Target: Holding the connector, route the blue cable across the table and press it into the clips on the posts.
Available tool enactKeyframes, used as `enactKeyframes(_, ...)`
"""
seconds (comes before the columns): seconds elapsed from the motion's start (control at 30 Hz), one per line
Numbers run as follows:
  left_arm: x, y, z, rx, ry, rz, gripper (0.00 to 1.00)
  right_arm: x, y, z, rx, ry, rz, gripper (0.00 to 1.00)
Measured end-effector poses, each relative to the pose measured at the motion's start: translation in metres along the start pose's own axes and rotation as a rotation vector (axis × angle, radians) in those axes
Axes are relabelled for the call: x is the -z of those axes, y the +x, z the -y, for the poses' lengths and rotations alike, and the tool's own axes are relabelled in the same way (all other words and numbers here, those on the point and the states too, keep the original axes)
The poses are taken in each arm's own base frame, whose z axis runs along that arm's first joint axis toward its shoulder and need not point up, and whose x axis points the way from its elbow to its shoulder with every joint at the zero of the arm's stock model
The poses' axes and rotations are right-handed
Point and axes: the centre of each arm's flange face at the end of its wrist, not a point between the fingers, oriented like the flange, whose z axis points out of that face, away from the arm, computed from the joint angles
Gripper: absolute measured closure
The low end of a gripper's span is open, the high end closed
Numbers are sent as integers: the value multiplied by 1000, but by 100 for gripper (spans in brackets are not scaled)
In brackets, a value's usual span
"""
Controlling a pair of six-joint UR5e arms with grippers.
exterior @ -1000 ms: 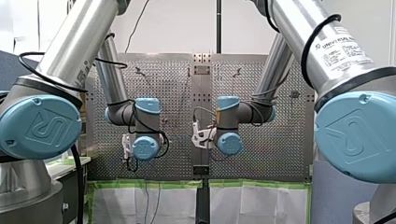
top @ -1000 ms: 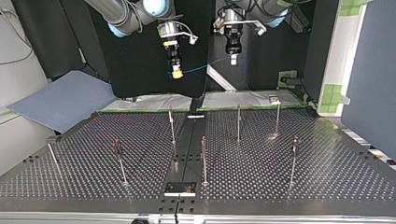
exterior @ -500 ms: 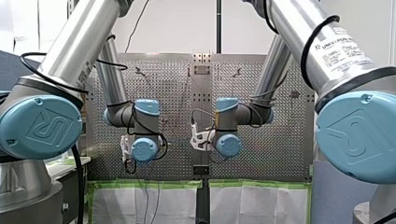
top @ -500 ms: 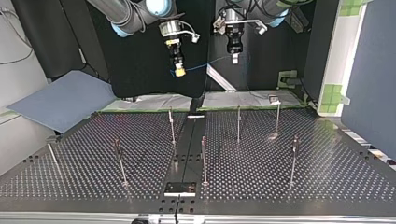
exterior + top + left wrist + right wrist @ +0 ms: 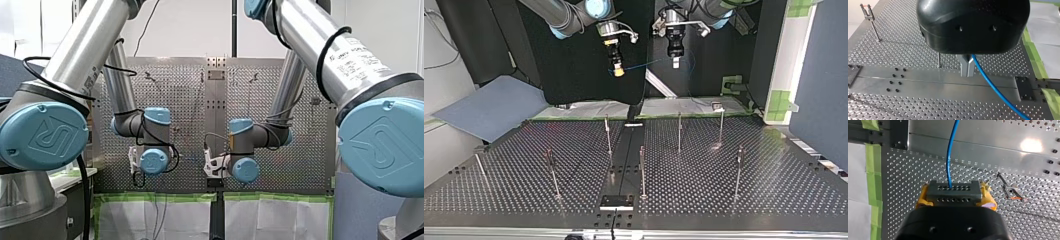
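Perforated table (image 5: 774, 190), posts (image 5: 642, 167) unthreaded; blue cable (image 5: 948, 157) aloft between both arms, right gripper (image 5: 955, 196) clamped on connector (image 5: 953, 191), left gripper (image 5: 967, 74) pinching the cable; likely risk: span slips the pinch or snags a post.

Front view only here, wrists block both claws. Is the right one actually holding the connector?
Observer: Yes. Right wrist view: the right claw has the connector clamped between its yellow pads.
Operator: Left claw?
Observer: The left claw is shut on the blue cable, which trails out beside its fingers.
Operator: Anything routed yet?
Observer: No. Top view: the cable spans mid-air between the claws, clear of the posts.
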Motion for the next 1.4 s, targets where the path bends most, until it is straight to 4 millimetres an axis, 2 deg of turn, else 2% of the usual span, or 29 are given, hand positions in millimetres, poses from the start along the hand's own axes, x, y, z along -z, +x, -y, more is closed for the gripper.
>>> enactKeyframes(0.97,0,0,-1,0,-1,-1,100,0,0,1,2,1,0,100)
enactKeyframes(1.1,5,1,-6,19,-7,-1,100,-5,13,4,-2,1,-16,100)
enactKeyframes(1.23,14,-3,-14,37,-13,-13,100,-13,35,7,-24,5,-42,100)
enactKeyframes(1.4,5,-17,-15,52,-47,5,100,-17,57,9,-56,34,-59,100)
